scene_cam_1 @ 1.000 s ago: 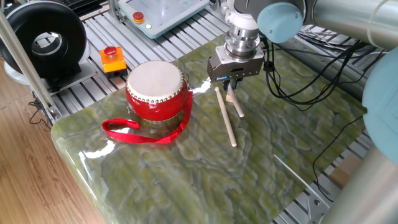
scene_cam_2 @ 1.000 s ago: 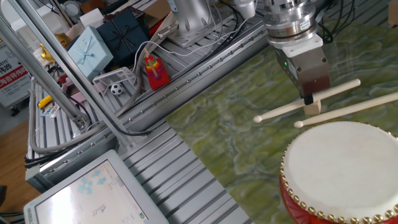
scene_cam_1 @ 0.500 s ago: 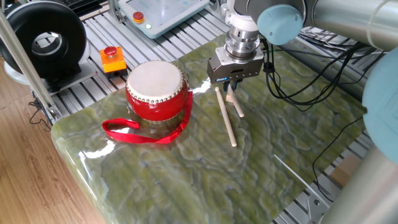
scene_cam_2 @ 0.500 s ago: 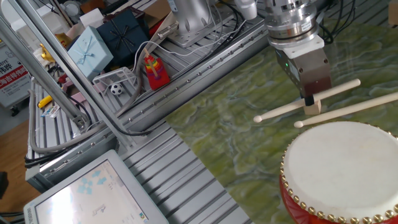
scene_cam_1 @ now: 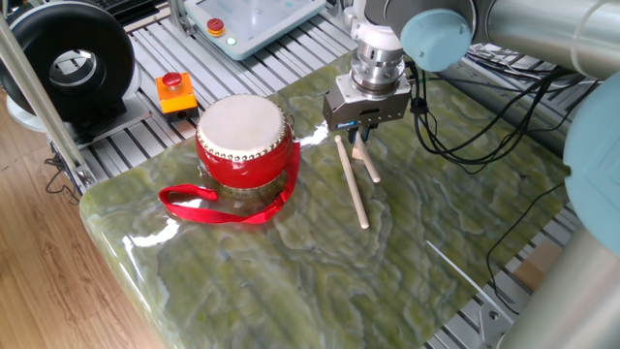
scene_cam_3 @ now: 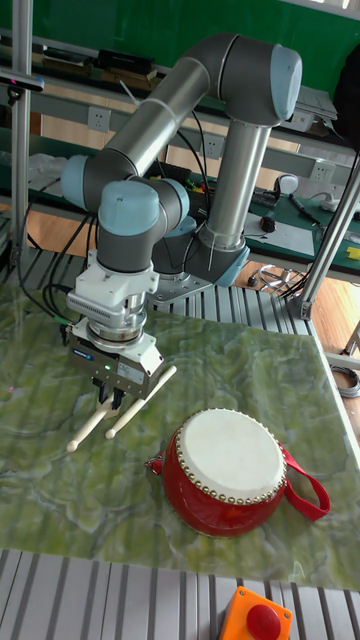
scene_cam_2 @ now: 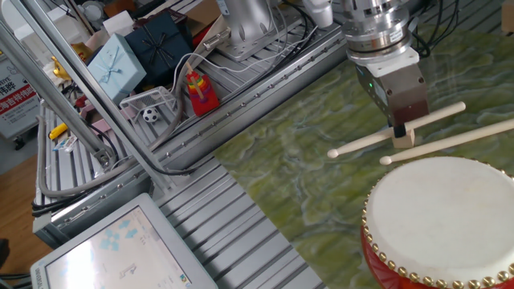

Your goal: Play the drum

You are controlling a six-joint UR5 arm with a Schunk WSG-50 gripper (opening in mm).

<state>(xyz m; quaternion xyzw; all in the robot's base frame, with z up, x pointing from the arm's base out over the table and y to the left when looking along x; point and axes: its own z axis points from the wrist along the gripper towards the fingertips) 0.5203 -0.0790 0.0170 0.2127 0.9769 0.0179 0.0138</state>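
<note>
The drum (scene_cam_1: 245,142) is red with a white skin, a ring of pale studs and a red ribbon strap (scene_cam_1: 187,212); it stands on the green marble top, also seen as the drum (scene_cam_2: 440,221) and the drum (scene_cam_3: 229,468). Two wooden drumsticks (scene_cam_1: 351,180) lie to its right, propped on a small wooden block (scene_cam_2: 404,140). My gripper (scene_cam_1: 358,133) is low over them, its fingers closed in around the farther drumstick (scene_cam_2: 377,137) near the block. The gripper (scene_cam_3: 110,399) stands right of the drum, apart from it.
An orange box with a red button (scene_cam_1: 174,90) sits behind the drum off the marble. A black round fan-like device (scene_cam_1: 66,60) stands at the far left. Cables (scene_cam_1: 455,126) trail behind the arm. Gift boxes and toys (scene_cam_2: 144,48) sit beyond the aluminium rails.
The gripper has edged down very slightly. The drumsticks and the drum have not moved.
</note>
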